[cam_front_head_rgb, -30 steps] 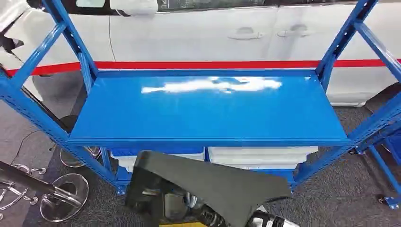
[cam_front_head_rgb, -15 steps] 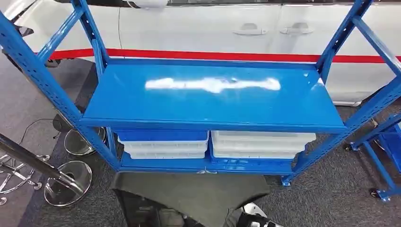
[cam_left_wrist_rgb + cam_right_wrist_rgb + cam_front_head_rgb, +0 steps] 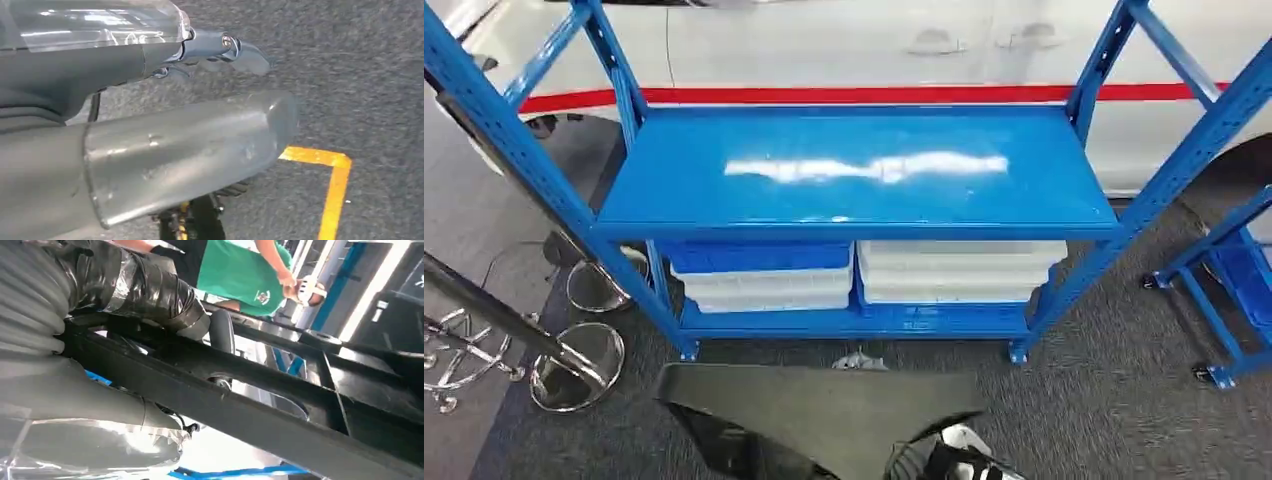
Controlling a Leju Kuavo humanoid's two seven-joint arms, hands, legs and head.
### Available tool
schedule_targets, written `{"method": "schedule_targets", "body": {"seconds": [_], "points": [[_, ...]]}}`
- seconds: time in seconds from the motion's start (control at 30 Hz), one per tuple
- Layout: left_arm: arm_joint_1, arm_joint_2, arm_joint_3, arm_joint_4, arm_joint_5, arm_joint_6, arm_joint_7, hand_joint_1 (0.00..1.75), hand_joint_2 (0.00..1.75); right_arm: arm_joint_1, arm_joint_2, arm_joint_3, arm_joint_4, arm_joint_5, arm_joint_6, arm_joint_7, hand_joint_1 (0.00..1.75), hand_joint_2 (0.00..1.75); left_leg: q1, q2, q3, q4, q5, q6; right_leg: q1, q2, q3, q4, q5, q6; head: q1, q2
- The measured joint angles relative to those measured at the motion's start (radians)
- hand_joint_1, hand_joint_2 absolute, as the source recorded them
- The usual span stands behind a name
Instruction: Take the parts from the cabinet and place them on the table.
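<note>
Part: black panel (image 3: 824, 410), broad and flat, at the lower edge of the head view, in front of the rack and clear of it, above the carpet.
Rack: blue steel frame (image 3: 864, 180) with a bare glossy upper shelf; it serves as the landmark for all positions below.
Trays: one blue tray (image 3: 759, 257) on stacked white trays at the left of the rack's lower level; a second white stack (image 3: 959, 270) at the right of the same level, just beside the first.
Right hand: (image 3: 90, 405) grey thumb and taped wrist lie against the black bars of the part (image 3: 280, 425) in the right wrist view; the thumb lies along one bar, and whether the fingers close round it cannot be told, as the part hides them.
Left hand: (image 3: 165, 145) thick grey thumb extended, one darker finger (image 3: 235, 50) stretched out apart from it, nothing between them; the hand hangs above grey carpet with a yellow floor line (image 3: 330, 190).
Car: white body with a red stripe (image 3: 844, 95) directly behind the rack.
Stands: chrome round bases (image 3: 579, 365) on the carpet left of the rack.
Second rack: blue frame on castors (image 3: 1224, 300) right of the rack.
Person: green shirt (image 3: 235, 270), seen in the right wrist view beyond the part.
</note>
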Motion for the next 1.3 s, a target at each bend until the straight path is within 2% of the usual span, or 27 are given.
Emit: {"method": "schedule_targets", "body": {"seconds": [0.07,0.1,0.13,0.17,0.2,0.23,0.27,0.3,0.4,0.43,0.47,0.53,0.57,0.6,0.67,0.73,0.8,0.9,0.93,0.97,1.0,1.07,1.1,1.13,1.17,1.23,1.3], "points": [[-0.001,0.002,0.000,0.000,-0.002,0.000,0.000,0.00,0.00,0.000,0.000,0.000,0.000,0.003,0.000,0.000,1.68,1.75,-0.001,0.000,-0.034,0.152,-0.091,-0.006,0.004,-0.001,-0.032,0.005,0.022,-0.003,0.000,0.000],[0.000,0.003,0.000,0.000,-0.002,0.000,0.000,0.00,0.00,0.000,0.000,0.000,0.000,0.005,0.000,0.000,1.68,1.75,-0.001,0.000,-0.037,0.201,-0.090,-0.007,0.006,-0.001,-0.050,0.010,0.032,-0.003,0.000,0.000],[-0.001,0.003,0.000,0.000,-0.003,0.000,0.000,0.00,0.00,0.001,0.000,0.000,0.000,0.005,-0.001,0.000,1.68,1.75,-0.001,0.000,-0.022,0.210,-0.060,-0.007,0.007,-0.001,-0.070,0.016,0.042,-0.001,0.000,0.000],[-0.001,0.003,0.000,0.000,-0.005,0.000,0.000,0.00,0.00,0.001,0.000,0.000,0.000,0.005,-0.001,-0.001,1.68,1.75,-0.001,0.000,0.009,0.182,-0.024,-0.005,0.007,-0.001,-0.086,0.022,0.049,0.001,0.000,0.000],[-0.001,0.003,0.000,0.000,-0.005,0.000,-0.001,0.00,0.00,0.001,0.000,0.000,0.000,0.005,0.000,-0.001,1.68,1.75,-0.001,0.000,0.065,0.111,0.011,-0.002,0.007,-0.001,-0.102,0.028,0.056,0.004,0.000,0.000],[-0.002,0.004,0.000,0.000,-0.007,0.000,-0.002,0.00,0.00,0.001,0.000,0.000,0.000,0.007,0.000,-0.001,1.68,1.75,-0.001,0.000,0.128,0.025,0.020,0.004,0.007,-0.001,-0.112,0.034,0.062,0.008,0.000,0.000],[-0.005,0.007,0.000,0.000,-0.008,0.000,-0.003,0.00,0.00,0.001,0.000,0.000,-0.001,0.009,0.000,-0.002,1.68,1.75,-0.004,-0.002,0.183,-0.059,-0.010,0.010,0.008,-0.002,-0.123,0.040,0.066,0.012,0.000,0.000],[-0.005,0.008,0.000,0.000,-0.008,0.000,-0.003,0.00,0.00,-0.001,0.000,0.000,-0.001,0.012,0.000,-0.002,1.68,1.75,-0.011,-0.003,0.213,-0.118,-0.026,0.012,0.010,-0.004,-0.128,0.045,0.073,0.018,0.000,0.000],[-0.002,0.011,0.000,0.000,-0.010,0.001,-0.004,0.00,0.00,0.000,0.000,0.001,-0.002,0.020,-0.001,-0.005,1.68,1.75,-0.018,-0.004,0.200,-0.117,-0.007,0.024,0.005,-0.005,-0.132,0.034,0.100,0.036,0.000,0.000],[-0.001,0.010,0.000,0.000,-0.011,0.001,-0.004,0.00,0.00,0.000,-0.001,0.001,-0.002,0.026,-0.005,-0.006,1.68,1.75,-0.004,0.000,0.199,-0.133,0.006,0.035,0.008,-0.003,-0.138,0.037,0.091,0.043,0.000,0.000],[-0.003,0.010,0.000,0.000,-0.013,0.001,-0.005,0.00,0.00,0.000,-0.001,0.001,-0.003,0.032,-0.010,-0.008,1.68,1.75,-0.005,0.003,0.188,-0.133,0.017,0.040,0.004,0.003,-0.146,0.061,0.050,0.051,0.000,0.000],[-0.003,0.010,0.000,0.000,-0.018,0.001,-0.005,0.00,0.00,0.001,-0.003,0.002,-0.003,0.040,-0.022,-0.016,1.68,1.75,-0.006,0.005,0.166,-0.131,0.033,0.051,-0.001,0.005,-0.183,0.195,-0.064,0.059,0.000,0.000],[-0.002,0.010,0.000,0.000,-0.019,0.001,-0.005,0.00,0.00,0.002,-0.003,0.002,-0.003,0.044,-0.026,-0.018,1.68,1.75,-0.006,0.006,0.154,-0.129,0.041,0.051,-0.003,0.005,-0.201,0.269,-0.104,0.063,0.000,0.000],[-0.002,0.010,0.000,0.000,-0.023,0.001,-0.005,0.00,0.00,0.002,-0.005,0.003,-0.003,0.047,-0.031,-0.019,1.68,1.75,-0.006,0.007,0.141,-0.125,0.048,0.050,-0.004,0.005,-0.208,0.318,-0.114,0.065,0.000,0.000],[-0.002,0.010,0.000,0.000,-0.030,0.001,-0.004,0.00,0.00,0.002,-0.008,0.005,-0.008,0.050,-0.035,-0.021,1.68,1.75,-0.005,0.007,0.117,-0.115,0.058,0.046,-0.008,0.005,-0.166,0.296,-0.063,0.067,0.000,0.000],[-0.002,0.010,0.000,0.000,-0.038,0.002,-0.003,0.00,0.00,0.001,-0.010,0.007,-0.015,0.052,-0.034,-0.021,1.68,1.75,-0.005,0.006,0.100,-0.102,0.064,0.042,-0.009,0.006,-0.048,0.130,-0.002,0.060,0.000,0.000],[-0.003,0.010,-0.001,0.000,-0.043,0.002,-0.003,0.00,0.00,-0.003,-0.010,0.010,-0.019,0.052,-0.034,-0.022,1.68,1.75,-0.009,0.005,0.088,-0.093,0.072,0.029,0.001,0.010,0.006,0.026,-0.029,0.048,0.000,0.000],[-0.001,0.010,-0.001,0.000,-0.044,0.003,-0.003,0.00,0.00,-0.005,-0.011,0.013,-0.023,0.052,-0.034,-0.024,1.68,1.75,-0.004,0.005,0.084,-0.103,0.095,0.008,0.006,0.009,-0.003,0.024,-0.018,0.032,0.000,0.000],[0.000,0.010,-0.002,0.000,-0.044,0.003,-0.003,0.00,0.00,-0.005,-0.011,0.014,-0.024,0.052,-0.034,-0.024,1.68,1.75,-0.006,0.004,0.079,-0.099,0.088,0.002,-0.007,0.007,-0.006,0.009,-0.004,0.019,0.000,0.000],[0.001,0.011,-0.002,0.000,-0.043,0.005,-0.003,0.00,0.00,-0.008,-0.011,0.015,-0.026,0.052,-0.034,-0.026,1.68,1.75,-0.003,0.003,0.070,-0.083,0.057,0.000,-0.004,0.002,-0.013,0.008,0.006,0.012,0.000,0.000],[0.001,0.011,-0.001,0.000,-0.042,0.007,-0.003,0.00,0.00,-0.009,-0.011,0.017,-0.027,0.050,-0.034,-0.030,1.68,1.75,-0.002,0.002,0.053,-0.034,0.001,0.000,-0.003,0.001,-0.024,0.010,0.014,0.000,0.000,0.000],[0.001,0.014,-0.001,0.000,-0.039,0.012,-0.006,0.00,0.00,-0.009,-0.011,0.019,-0.028,0.050,-0.034,-0.034,1.68,1.75,-0.002,0.002,0.010,0.120,-0.102,-0.006,0.001,-0.001,-0.051,0.017,0.031,-0.004,0.000,0.000],[0.001,0.016,-0.001,0.000,-0.035,0.013,-0.007,0.00,0.00,-0.009,-0.011,0.021,-0.028,0.050,-0.034,-0.035,1.68,1.75,-0.002,0.002,-0.004,0.185,-0.122,-0.008,0.003,-0.002,-0.067,0.022,0.039,-0.004,0.000,0.000],[0.002,0.016,-0.002,0.000,-0.034,0.013,-0.008,0.00,0.00,-0.009,-0.011,0.023,-0.028,0.050,-0.034,-0.035,1.68,1.75,-0.002,0.002,0.000,0.210,-0.110,-0.009,0.003,-0.002,-0.082,0.027,0.047,-0.003,0.000,0.000],[0.002,0.017,-0.001,0.000,-0.033,0.013,-0.009,0.00,0.00,-0.010,-0.011,0.025,-0.028,0.050,-0.034,-0.035,1.68,1.75,-0.002,0.002,0.023,0.194,-0.078,-0.009,0.003,-0.002,-0.098,0.035,0.053,-0.002,0.000,0.000],[0.000,0.021,-0.001,0.000,-0.033,0.014,-0.011,0.00,0.00,-0.010,-0.011,0.027,-0.032,0.050,-0.034,-0.035,1.68,1.75,-0.002,0.002,0.121,0.062,-0.006,-0.005,0.002,-0.002,-0.131,0.052,0.067,0.004,0.000,0.000],[-0.004,0.026,-0.001,0.000,-0.033,0.015,-0.013,0.00,0.00,-0.010,-0.011,0.028,-0.040,0.048,-0.034,-0.042,1.68,1.75,-0.009,0.001,0.224,-0.098,-0.045,0.001,0.008,-0.001,-0.154,0.069,0.079,0.016,0.000,0.000]]}}
